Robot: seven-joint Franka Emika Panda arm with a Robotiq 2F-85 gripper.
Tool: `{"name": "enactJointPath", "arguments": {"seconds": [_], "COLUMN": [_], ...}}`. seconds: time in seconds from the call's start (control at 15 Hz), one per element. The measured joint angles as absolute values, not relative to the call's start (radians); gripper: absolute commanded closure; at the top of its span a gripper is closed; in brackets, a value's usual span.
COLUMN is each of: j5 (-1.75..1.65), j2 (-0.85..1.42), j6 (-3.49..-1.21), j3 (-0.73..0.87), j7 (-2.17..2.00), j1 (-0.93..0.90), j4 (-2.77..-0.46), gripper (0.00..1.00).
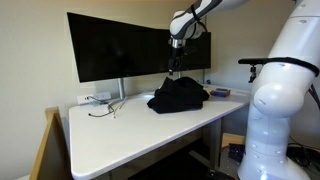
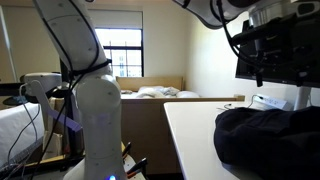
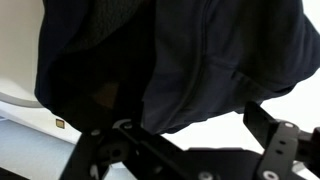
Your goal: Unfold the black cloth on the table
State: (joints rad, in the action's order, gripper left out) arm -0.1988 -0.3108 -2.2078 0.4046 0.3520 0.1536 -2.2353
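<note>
The black cloth lies in a rumpled heap on the white table, toward the back, in front of the monitors. It also shows in an exterior view and fills the top of the wrist view. My gripper hangs just above the heap, pointing down. In the wrist view the gripper has its fingers apart, with bare white table between them and the cloth's edge just beyond. Nothing is in the jaws.
Two black monitors stand along the table's back edge, close behind the cloth. A thin cable or glasses lies at the back left, and a small flat object sits beside the cloth. The white robot base stands by the table's end.
</note>
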Motion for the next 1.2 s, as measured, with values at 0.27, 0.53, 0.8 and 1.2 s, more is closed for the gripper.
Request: {"name": "enactJointPath", "arguments": {"seconds": [0.27,0.53,0.8,1.2], "j5": [-0.116,-0.021,0.061,0.161], "j2": [-0.112,0.045,0.152,0.197], "j6": [-2.183,-2.04,-1.86,-1.685], "j3": [0.412,0.403,0.379,0.35], "j7": [0.347,0.316,0.307,0.307], "j1": [0.184,0.224,0.268,0.328], "j4": [-2.063,-1.922,-1.829,-1.761], "gripper": [0.0,0.0,0.33,0.74]}}
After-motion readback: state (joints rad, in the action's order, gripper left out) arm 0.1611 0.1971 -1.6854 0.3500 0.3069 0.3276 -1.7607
